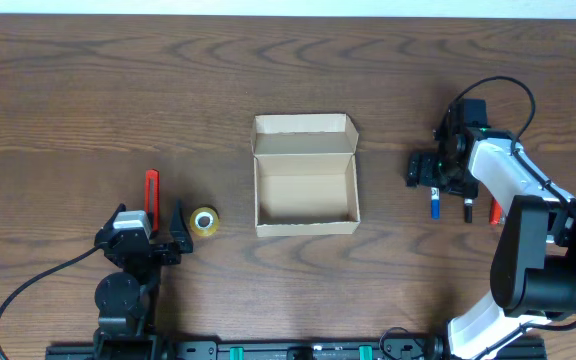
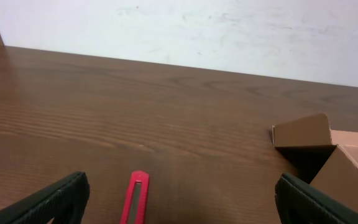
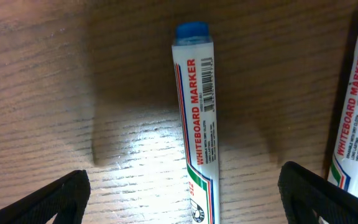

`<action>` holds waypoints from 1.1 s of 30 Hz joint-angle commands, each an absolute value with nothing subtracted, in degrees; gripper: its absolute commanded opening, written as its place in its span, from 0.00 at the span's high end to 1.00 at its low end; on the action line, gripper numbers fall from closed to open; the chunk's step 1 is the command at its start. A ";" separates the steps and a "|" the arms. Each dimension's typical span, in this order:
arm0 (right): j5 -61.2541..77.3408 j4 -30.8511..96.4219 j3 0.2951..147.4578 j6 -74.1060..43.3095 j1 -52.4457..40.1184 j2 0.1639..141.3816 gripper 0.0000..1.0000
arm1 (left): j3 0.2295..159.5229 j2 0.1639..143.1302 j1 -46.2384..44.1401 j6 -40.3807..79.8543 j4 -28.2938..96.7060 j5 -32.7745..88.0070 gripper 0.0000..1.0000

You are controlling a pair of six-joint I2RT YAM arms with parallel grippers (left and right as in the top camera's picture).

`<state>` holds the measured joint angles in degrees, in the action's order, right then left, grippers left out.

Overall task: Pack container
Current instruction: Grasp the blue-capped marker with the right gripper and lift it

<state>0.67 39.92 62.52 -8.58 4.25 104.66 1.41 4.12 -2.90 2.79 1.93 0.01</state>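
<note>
Operator: What is lying nearest the right pincer?

Technician: A blue-capped whiteboard marker. The pincer is hanging wide open and empty, straddling the barrel without touching it. A second whiteboard marker is lying near it, off to one side.

Operator: What is likely going wrong from here?

Technician: The barrel is round and the surface is looking smooth. An off-centre closure is probably rolling the marker away or nudging its neighbour.

Operator: And further out?

Technician: The container is standing mid-surface between the arms, with its lid flap lying open toward the far side and its interior showing bare. It is looking light. A marker going in askew is likely catching an end wall and pushing the box along.

Operator: The left side?

Technician: The left pincer is also gaping wide and holding nothing. A red utility knife is lying ahead between its tips, and a small tape roll is sitting just beside it.

Operator: Surroundings?

Technician: Dark wood grain is running across the surface, with glare showing under the right wrist. A pale wall is rising beyond the far edge.
</note>
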 commanded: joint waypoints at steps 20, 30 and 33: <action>1.58 38.89 62.17 -9.19 5.28 112.53 0.35 | 0.27 4.29 -3.03 3.44 4.40 0.05 0.05; 1.56 37.87 62.17 -9.19 5.28 112.53 0.99 | 0.27 4.29 -3.03 3.46 4.38 0.05 0.05; 1.58 36.84 62.17 -9.19 5.26 112.51 0.99 | 0.27 4.29 -3.03 3.46 4.38 0.05 0.05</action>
